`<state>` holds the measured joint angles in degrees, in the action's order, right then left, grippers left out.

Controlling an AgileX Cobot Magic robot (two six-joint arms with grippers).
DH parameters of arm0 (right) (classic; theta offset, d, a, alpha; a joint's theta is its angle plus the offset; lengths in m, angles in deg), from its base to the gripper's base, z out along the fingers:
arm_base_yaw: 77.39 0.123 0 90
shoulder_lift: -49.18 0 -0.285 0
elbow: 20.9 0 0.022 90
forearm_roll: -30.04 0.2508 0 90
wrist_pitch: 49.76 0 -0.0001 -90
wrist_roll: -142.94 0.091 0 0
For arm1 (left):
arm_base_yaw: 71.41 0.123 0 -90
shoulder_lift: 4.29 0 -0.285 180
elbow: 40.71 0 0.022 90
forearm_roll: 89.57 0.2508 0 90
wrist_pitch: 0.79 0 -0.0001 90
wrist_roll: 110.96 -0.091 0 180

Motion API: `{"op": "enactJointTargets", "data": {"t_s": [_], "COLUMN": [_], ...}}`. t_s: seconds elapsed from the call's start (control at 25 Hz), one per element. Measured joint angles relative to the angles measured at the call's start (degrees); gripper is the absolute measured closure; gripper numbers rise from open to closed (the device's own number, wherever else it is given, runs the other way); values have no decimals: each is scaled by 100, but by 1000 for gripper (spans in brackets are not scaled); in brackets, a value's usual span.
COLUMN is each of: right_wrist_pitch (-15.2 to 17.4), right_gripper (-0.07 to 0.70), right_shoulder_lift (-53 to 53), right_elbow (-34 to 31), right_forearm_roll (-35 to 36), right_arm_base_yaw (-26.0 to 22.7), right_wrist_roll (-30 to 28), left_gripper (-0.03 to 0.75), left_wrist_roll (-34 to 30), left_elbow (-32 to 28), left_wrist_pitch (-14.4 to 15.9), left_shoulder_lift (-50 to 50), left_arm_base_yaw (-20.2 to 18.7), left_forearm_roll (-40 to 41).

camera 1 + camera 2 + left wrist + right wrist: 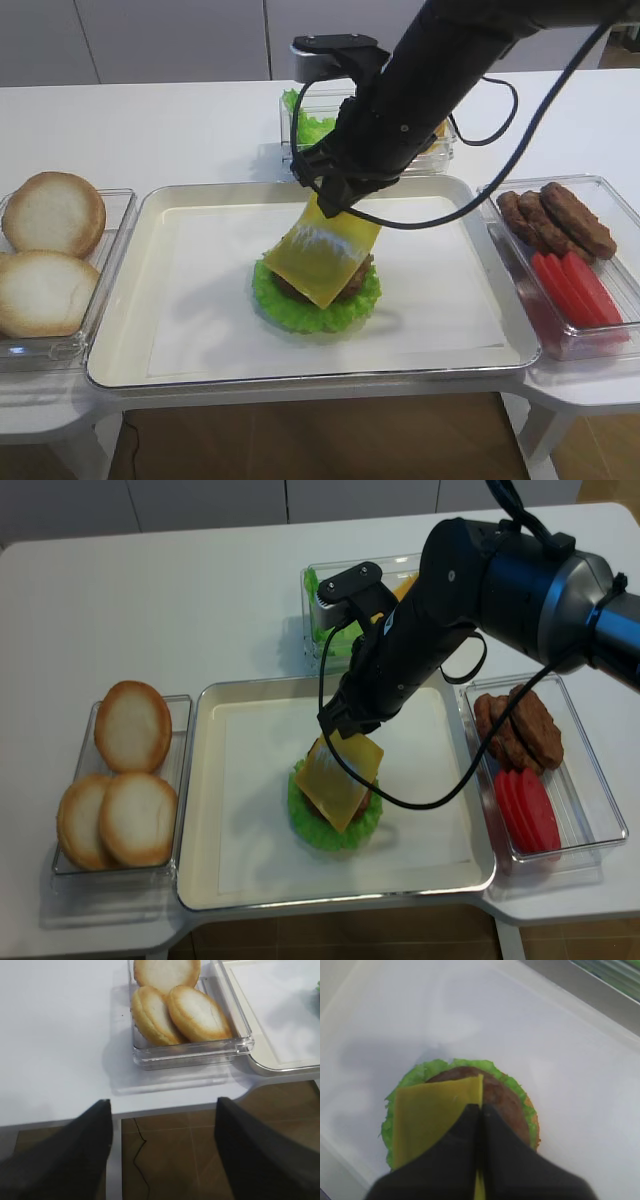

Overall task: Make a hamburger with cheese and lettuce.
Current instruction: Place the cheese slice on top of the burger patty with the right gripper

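**R gripper pinching cheese over the patty**

R gripper [480, 1110] has jaws pressed together on the top edge of the cheese [322, 252], seen edge-on btwn the black fingers [455, 1150] in wrist view. Slice hangs tilted from the grip, lower corner reaching down over the hamburger [502, 1105], partly covering it; whether it touches can't tell. Patty sits on the lettuce [300, 305], frilly green rim showing all round, approx mid of the white tray [180, 215].

L gripper [162, 1152] is spread wide, nothing btwn its fingers, hanging over the table edge near the clear bin of buns [175, 1005].

Outward: bun bin [50, 250] sits left of tray w/ pale round buns. Right of tray, clear bin w/ brown meat patties and red strips [575, 285]. Behind tray, partly hidden by the R arm, a clear container w/ green leaves [305, 125]. All on a white table [150, 120].
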<state>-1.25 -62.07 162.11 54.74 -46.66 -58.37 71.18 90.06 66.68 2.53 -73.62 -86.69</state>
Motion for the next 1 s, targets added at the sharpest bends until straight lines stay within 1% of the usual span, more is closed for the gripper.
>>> {"op": "enactJointTargets", "data": {"t_s": [0.36,0.48,0.76,1.0], "right_wrist_pitch": [-22,-48,-123,-123], "right_gripper": [631,608,402,272], "right_shoulder_lift": [0,0,0,0], "right_elbow": [0,0,0,0], "right_forearm_roll": [0,0,-57,-191], "right_arm_base_yaw": [0,0,0,0], "right_wrist_roll": [9,142,269,277], "left_gripper": [246,246,246,246], "left_wrist_roll": [0,0,0,0], "left_elbow": [0,0,0,0], "left_wrist_pitch": [0,0,0,0], "left_shoulder_lift": [0,0,0,0], "left_arm_base_yaw": [0,0,0,0], "left_forearm_roll": [0,0,0,0]}}
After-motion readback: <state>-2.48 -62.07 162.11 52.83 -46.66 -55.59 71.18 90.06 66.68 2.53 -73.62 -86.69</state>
